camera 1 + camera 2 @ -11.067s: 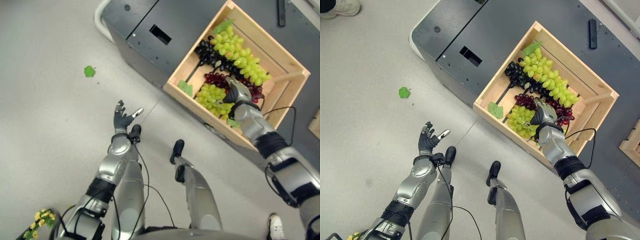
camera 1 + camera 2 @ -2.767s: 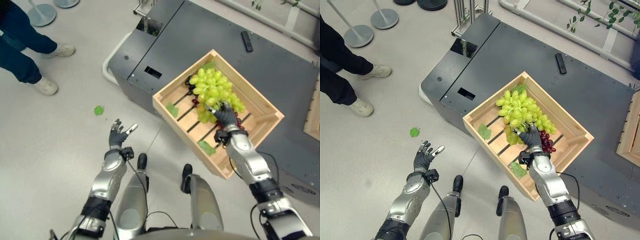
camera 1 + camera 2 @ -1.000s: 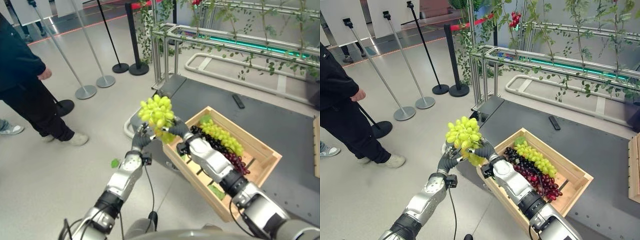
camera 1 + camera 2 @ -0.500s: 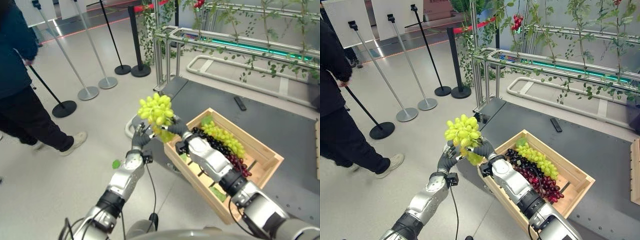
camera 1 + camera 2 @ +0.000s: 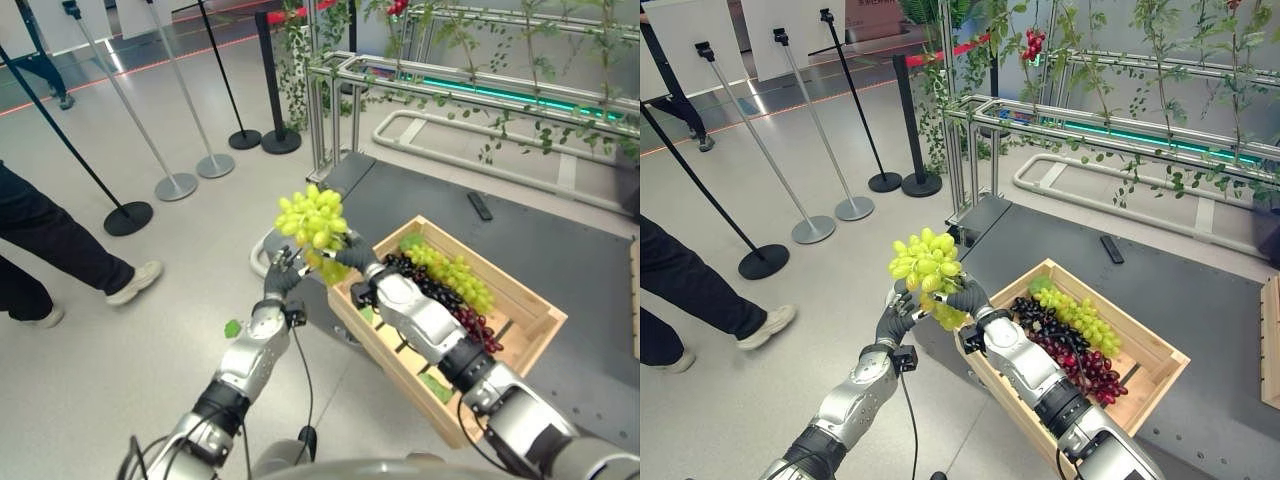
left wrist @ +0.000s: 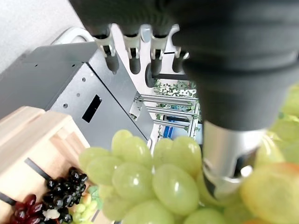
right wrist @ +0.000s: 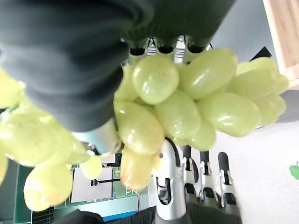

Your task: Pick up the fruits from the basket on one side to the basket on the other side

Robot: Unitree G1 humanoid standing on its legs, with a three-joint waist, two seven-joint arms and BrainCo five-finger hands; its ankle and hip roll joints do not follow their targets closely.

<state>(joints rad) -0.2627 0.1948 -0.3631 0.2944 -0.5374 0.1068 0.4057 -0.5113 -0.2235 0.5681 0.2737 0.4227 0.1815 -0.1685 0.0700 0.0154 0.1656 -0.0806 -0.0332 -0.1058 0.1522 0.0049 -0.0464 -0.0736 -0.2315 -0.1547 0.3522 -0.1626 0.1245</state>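
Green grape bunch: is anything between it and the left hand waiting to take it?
Nothing visible. The green grape bunch is held up by the right hand, and the left hand is right beside it, fingers at the bunch's underside.

Grape bunch [image 5: 314, 222] aloft between both hands, left of crate [image 5: 520, 301].

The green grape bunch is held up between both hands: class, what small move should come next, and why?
Probably the left hand should close on the green grape bunch. The right hand grips it beside the wooden crate, and the left hand's fingers look straight beside the grapes, so a handover seems due.
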